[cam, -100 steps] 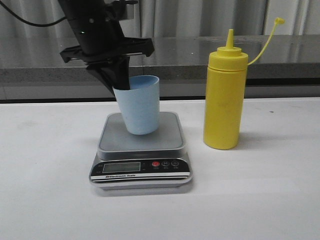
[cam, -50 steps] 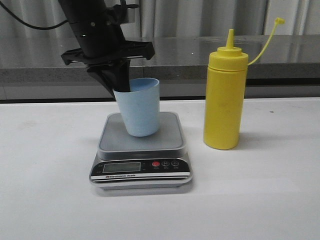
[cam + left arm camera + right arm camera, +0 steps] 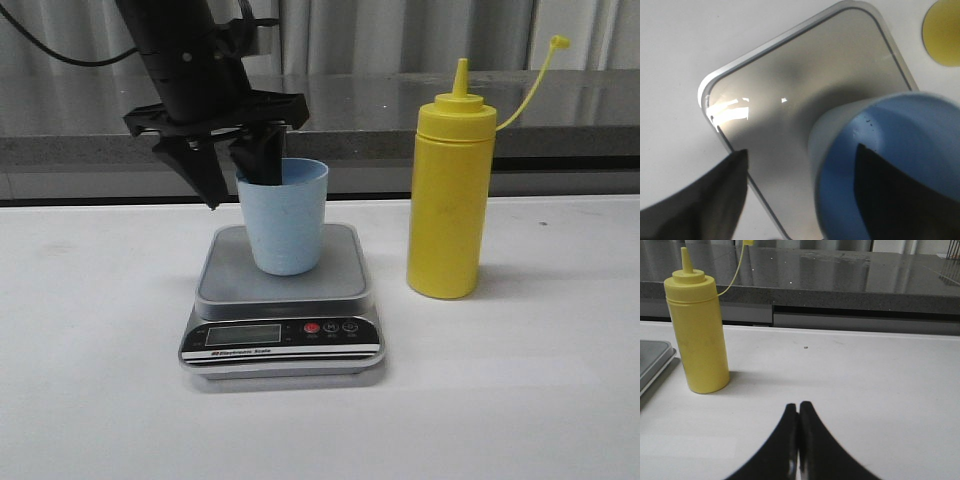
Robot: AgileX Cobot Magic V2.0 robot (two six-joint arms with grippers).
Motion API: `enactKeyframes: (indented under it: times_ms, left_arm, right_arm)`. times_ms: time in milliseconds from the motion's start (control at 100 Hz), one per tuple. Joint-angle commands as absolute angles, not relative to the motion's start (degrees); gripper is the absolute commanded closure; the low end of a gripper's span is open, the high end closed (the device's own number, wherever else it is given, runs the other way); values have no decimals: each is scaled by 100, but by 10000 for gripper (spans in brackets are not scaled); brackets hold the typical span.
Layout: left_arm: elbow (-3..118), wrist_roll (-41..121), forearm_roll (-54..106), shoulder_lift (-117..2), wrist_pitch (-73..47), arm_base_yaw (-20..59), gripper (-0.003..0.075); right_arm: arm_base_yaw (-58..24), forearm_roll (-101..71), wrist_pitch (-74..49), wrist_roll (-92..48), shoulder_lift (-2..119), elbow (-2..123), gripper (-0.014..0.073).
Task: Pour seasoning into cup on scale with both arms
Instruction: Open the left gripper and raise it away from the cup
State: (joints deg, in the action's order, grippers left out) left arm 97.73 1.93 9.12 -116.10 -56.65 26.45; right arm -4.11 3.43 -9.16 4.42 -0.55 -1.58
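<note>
The blue cup (image 3: 285,215) is stood on the scale (image 3: 283,290) with the left gripper (image 3: 238,168) spread wide over its rim, one finger inside, so it could be knocked over if that finger is lifted crookedly.

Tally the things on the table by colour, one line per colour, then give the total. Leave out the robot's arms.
Yellow: 1, the seasoning bottle
Pale blue: 1, the cup
Grey and black: 1, the scale
Total: 3
</note>
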Motion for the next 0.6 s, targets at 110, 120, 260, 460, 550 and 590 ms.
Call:
enactKeyframes:
  times_ms: [110, 120, 260, 460, 550, 590]
  left_arm:
    - [9946, 206, 975, -11155, -5639, 2696, 145]
    - [9946, 206, 975, -11133, -5639, 2696, 145]
    - [9946, 206, 975, -10834, -5639, 2696, 145]
    - [9946, 216, 791, -10219, -5563, 2696, 145]
    - [9946, 216, 516, -9914, -5429, 2696, 145]
    - [9946, 216, 416, -9797, -5398, 2684, 145]
  right_arm:
    - [-384, 418, -440, 428, -172, -33, 660]
    - [-384, 418, -440, 428, -172, -33, 660]
    - [-384, 418, -440, 428, -172, -33, 660]
    - [-384, 418, -440, 428, -172, -33, 660]
    - [-384, 418, -440, 428, -172, -33, 660]
    - [-384, 418, -440, 428, -172, -33, 660]
